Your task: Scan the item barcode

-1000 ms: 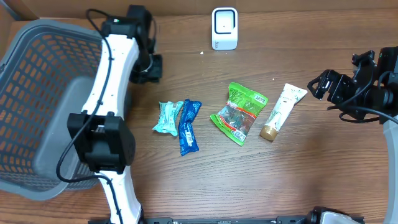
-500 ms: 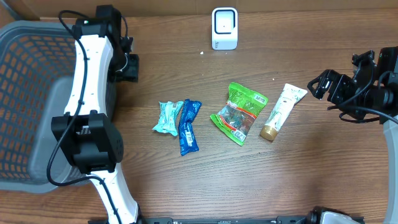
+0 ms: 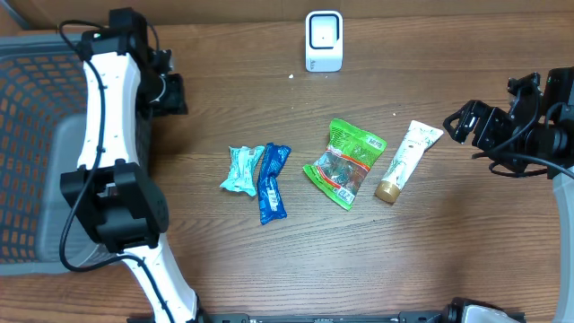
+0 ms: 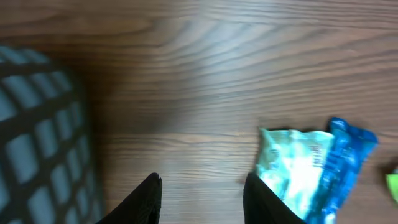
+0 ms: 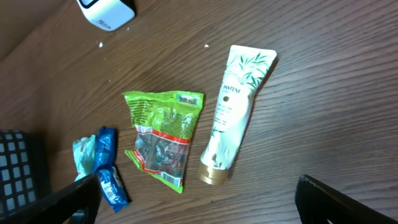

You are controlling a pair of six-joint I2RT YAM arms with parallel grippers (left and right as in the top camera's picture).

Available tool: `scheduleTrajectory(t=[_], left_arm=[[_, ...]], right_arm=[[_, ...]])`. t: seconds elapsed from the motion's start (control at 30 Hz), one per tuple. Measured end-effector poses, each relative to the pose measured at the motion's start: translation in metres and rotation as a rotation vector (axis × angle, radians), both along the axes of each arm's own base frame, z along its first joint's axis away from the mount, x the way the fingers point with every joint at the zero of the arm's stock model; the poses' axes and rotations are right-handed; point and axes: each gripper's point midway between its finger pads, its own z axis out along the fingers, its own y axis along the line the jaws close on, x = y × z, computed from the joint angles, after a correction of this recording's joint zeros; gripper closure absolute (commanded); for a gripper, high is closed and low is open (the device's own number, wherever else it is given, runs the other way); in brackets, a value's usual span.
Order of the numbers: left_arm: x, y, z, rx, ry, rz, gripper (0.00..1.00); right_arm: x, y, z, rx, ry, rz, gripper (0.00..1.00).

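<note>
Left gripper [image 3: 172,91], ten o'clock by the basket [image 3: 36,108] edge, has jaws a little apart, empty. Right gripper [image 3: 465,121], three o'clock, jaws wide.

The left arm [image 3: 108,126] is swung further to the left. The left gripper [image 3: 172,93] is carried away from the snack packs [image 3: 256,176], over toward the basket [image 3: 36,135]. The basket is shifted left too.

Looks like a mock shop checkout tbh: grey shopping basket [image 3: 36,99] on one side, little white barcode scanner [image 3: 324,40] at the back, green snack bag [image 3: 345,163] and Pantene tube [image 3: 405,159] on a wood worktop [image 3: 404,260].
</note>
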Motion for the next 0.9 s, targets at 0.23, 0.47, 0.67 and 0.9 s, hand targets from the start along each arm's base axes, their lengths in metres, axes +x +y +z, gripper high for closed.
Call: scheduleTrajectory(t=[0.23,0.47,0.67,0.9], left_arm=[[0.009,-0.041,0.052,-0.02,-0.128,-0.088,0.39],[-0.009,-0.042,0.148,-0.006,-0.372,-0.085,0.0],[-0.009,-0.044,0.153,-0.014,-0.388,-0.088,0.0],[-0.007,-0.045,0.137,-0.028,-0.347,-0.09,0.0]], right_arm=[[0.0,0.002,0.001,0.01,-0.001,0.005,0.09],[0.001,0.002,0.002,0.038,0.006,-0.035,0.14],[0.004,0.002,-0.017,0.057,0.026,-0.063,0.14],[0.011,0.011,-0.086,0.121,0.1,-0.06,0.57]])
